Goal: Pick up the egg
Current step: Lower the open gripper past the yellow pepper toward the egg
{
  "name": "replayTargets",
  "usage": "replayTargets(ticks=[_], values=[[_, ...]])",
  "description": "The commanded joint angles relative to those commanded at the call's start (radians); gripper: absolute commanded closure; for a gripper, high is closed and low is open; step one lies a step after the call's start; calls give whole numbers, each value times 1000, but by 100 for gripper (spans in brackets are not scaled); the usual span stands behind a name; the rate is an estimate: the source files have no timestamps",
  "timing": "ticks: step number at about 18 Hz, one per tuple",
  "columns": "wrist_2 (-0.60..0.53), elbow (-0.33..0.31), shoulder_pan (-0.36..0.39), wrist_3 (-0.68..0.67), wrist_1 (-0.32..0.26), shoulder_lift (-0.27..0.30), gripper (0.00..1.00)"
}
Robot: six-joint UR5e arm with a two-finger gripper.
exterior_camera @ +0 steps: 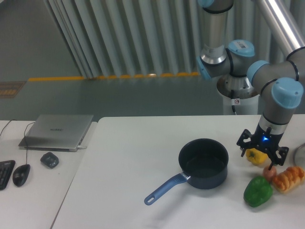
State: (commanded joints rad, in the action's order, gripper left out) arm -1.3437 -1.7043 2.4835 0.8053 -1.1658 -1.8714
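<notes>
A: Fixed camera: state the position of the gripper (262, 156).
B: Over the yellow pepper (256, 156), jaws spread, grasping nothing.
A: Locate the egg (269, 173).
B: On the table (133, 162), partly hidden, between green pepper (258, 191) and bread roll (288, 178).

The pincer (257, 157) hides part of the egg (269, 172) and yellow pepper (258, 157).

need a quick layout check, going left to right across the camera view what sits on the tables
Keyboard → mouse → laptop → blue saucepan → green pepper → bread roll
</notes>
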Motion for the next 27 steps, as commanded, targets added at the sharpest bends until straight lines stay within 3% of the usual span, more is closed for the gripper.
replayTargets(ticks=[9, 27], values=[[-52, -6, 23, 113, 0, -12, 0], [-84, -8, 12, 106, 3, -41, 0]])
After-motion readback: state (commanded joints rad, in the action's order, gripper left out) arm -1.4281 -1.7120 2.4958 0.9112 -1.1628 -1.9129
